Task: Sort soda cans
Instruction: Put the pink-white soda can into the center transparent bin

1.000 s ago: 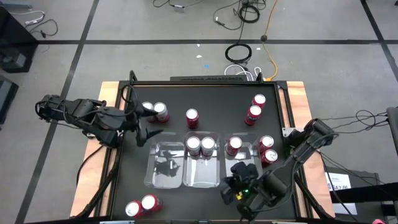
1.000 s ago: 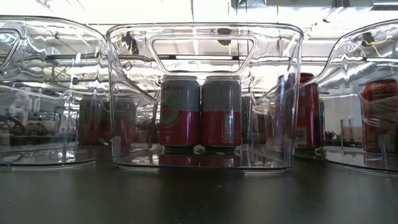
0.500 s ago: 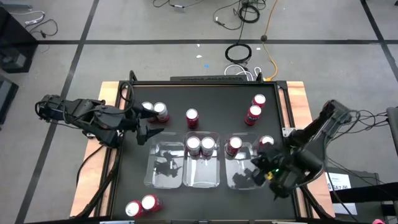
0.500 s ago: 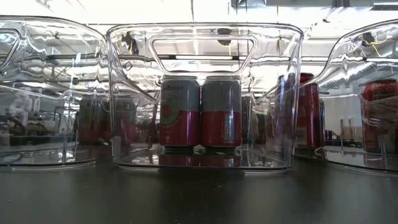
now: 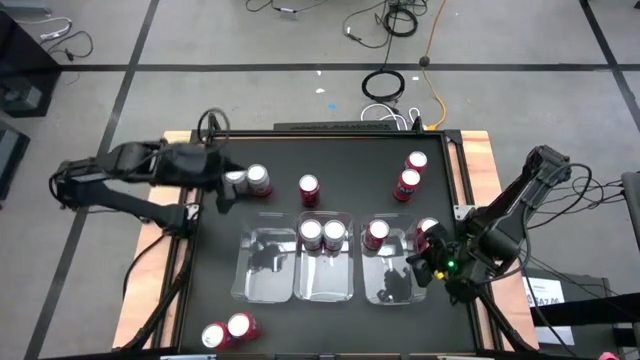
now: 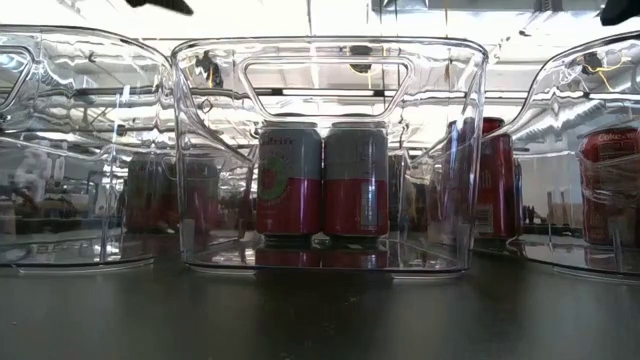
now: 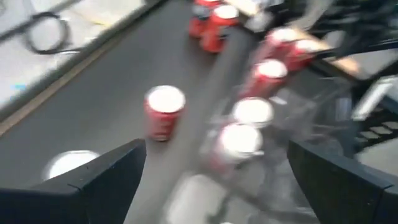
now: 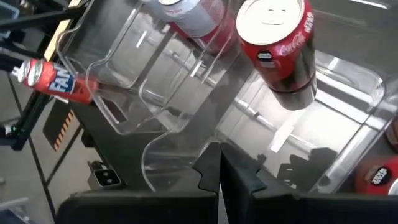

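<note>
Hovering over the far-left part of the bench, the left claw has its fingers spread wide, holding nothing, just beside two cans. The right claw hangs over the right clear tray with fingers pressed together, empty. One red can stands in that tray; two cans stand in the middle tray.

**Two brand names legible on the cans**

In the right wrist view, the red can standing in the clear tray carries white "Coca-Cola" script below its silver rim. The can standing outside the trays shows "Fanta". The printing on the two-tone cans in the low view cannot be read.
</note>
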Available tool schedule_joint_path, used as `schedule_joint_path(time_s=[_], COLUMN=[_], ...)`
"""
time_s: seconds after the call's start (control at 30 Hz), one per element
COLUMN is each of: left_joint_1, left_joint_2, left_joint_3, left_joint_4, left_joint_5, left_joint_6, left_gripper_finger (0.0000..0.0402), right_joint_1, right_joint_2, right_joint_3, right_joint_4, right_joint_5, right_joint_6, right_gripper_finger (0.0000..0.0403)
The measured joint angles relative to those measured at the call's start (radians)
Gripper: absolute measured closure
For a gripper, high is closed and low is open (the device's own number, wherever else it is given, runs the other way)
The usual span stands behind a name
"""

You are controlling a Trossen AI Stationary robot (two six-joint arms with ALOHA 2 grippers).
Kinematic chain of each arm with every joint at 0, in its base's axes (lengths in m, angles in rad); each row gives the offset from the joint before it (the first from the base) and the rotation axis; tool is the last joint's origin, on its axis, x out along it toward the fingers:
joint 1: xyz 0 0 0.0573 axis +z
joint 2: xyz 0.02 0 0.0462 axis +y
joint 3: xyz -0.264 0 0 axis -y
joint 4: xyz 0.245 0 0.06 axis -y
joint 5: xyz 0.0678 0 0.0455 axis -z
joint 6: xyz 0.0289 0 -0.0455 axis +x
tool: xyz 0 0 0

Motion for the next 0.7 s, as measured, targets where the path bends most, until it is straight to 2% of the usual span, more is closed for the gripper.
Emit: schedule_joint_path(time_s=[0.07, 0.2, 0.27, 0.47, 0.6, 0.7], left_joint_1=[0.105, 0.328, 0.434, 0.687, 0.760, 0.765], left_joint_2=[0.009, 0.056, 0.095, 0.237, 0.308, 0.341], left_joint_3=[0.016, 0.028, 0.028, 0.028, 0.028, 0.021], left_joint_4=[-0.030, -0.100, -0.157, -0.289, -0.309, -0.300], left_joint_5=[0.068, 0.273, 0.336, 0.363, 0.364, 0.365], left_joint_6=[0.095, 0.311, 0.424, 0.773, 0.936, 0.946], left_gripper_finger=[0.0002, 0.0002, 0.0002, 0.0002, 0.0002, 0.0002], right_joint_1=[0.000, 0.000, -0.001, -0.003, -0.006, -0.006], right_joint_2=[0.000, 0.000, 0.000, 0.000, 0.000, 0.000], right_joint_3=[-0.002, -0.002, -0.002, -0.002, -0.002, -0.002], right_joint_4=[0.001, 0.009, 0.017, 0.030, 0.044, 0.049], right_joint_5=[0.002, 0.031, 0.045, 0.119, 0.134, 0.134], right_joint_6=[0.024, 0.051, 0.065, 0.096, 0.096, 0.096], right_gripper_finger=[0.0403, 0.0403, 0.0403, 0.0403, 0.0403, 0.0403])
